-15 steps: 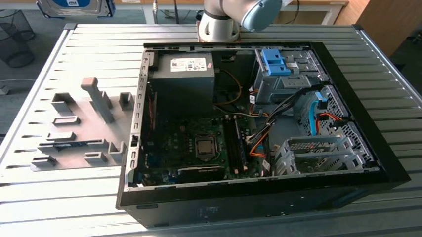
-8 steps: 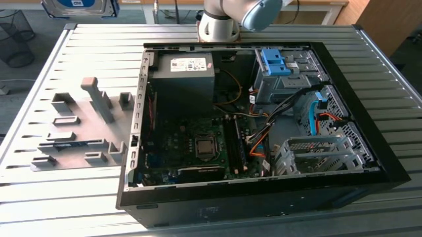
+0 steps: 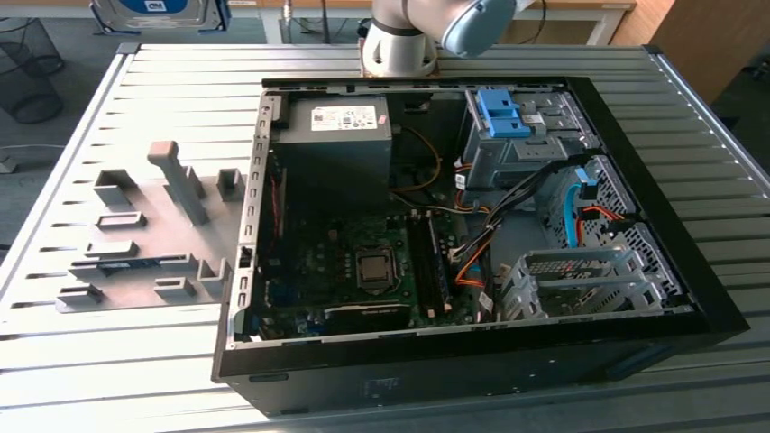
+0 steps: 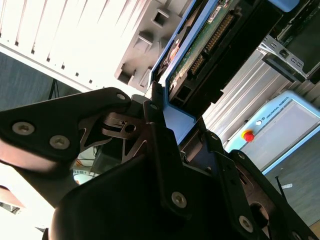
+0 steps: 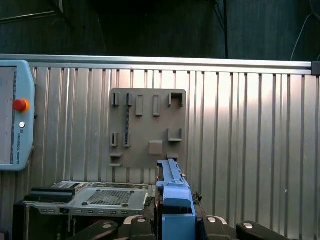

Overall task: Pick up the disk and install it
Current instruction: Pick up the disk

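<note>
The disk (image 4: 200, 47) is held up in the air, its green circuit board and connector facing the camera in the second wrist view, framed by its bright blue caddy. My gripper (image 4: 175, 117) is shut on the caddy's end, with a black finger (image 4: 161, 137) pressed against each side. In the first wrist view the disk (image 5: 172, 192) stands edge-on between the fingers of the gripper (image 5: 175, 220), high above the slatted table. In the exterior view the open computer case (image 3: 673, 271) lies on the table, with its grey drive bay (image 3: 511, 153) topped by a blue bracket.
A grey fixture plate (image 3: 144, 234) with several slots lies at the exterior view's left of the case. An empty metal drive cage (image 3: 578, 284) sits in the case's near corner among cables. The arm's base (image 3: 409, 41) stands behind the case. A teach pendant (image 5: 12, 115) lies beside the table.
</note>
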`<state>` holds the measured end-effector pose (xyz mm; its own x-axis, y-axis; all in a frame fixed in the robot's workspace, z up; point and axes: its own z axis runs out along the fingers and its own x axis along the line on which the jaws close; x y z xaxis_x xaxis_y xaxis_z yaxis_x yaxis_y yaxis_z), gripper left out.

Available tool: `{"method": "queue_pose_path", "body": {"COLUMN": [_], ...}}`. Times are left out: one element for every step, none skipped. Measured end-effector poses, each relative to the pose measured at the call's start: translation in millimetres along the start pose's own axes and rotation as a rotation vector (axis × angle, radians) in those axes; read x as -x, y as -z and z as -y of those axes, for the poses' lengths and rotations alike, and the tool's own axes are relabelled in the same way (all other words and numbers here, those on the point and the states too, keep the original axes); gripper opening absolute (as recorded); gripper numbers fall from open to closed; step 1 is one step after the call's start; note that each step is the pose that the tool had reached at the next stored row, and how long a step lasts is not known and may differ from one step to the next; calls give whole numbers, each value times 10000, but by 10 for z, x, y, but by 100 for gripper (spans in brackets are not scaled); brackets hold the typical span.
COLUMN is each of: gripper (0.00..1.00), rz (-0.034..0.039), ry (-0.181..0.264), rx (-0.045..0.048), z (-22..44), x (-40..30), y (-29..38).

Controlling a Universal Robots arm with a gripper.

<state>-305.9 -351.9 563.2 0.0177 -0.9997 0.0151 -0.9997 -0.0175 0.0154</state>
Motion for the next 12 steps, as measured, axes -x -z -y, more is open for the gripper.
{"method": "queue_pose_path", "body": {"gripper": [37,37,37,37,37,37,37,37,37,37,37,37], "rz": [0,0,-1,-1,-1,0,-1,-1,0,-1,-1,0], "ry": [1,1,1,1,1,1,1,1,1,1,1,1], "rx": [0,0,1,1,1,0,1,1,0,1,1,0], "z": [15,29,42,56,67,79,91,103,115,128,141,154], "x": [0,-1,-1,-1,-1,-1,-2,-2,-2,-2,-3,-3], "y": [1,0,1,1,1,1,2,2,2,2,3,2]}}
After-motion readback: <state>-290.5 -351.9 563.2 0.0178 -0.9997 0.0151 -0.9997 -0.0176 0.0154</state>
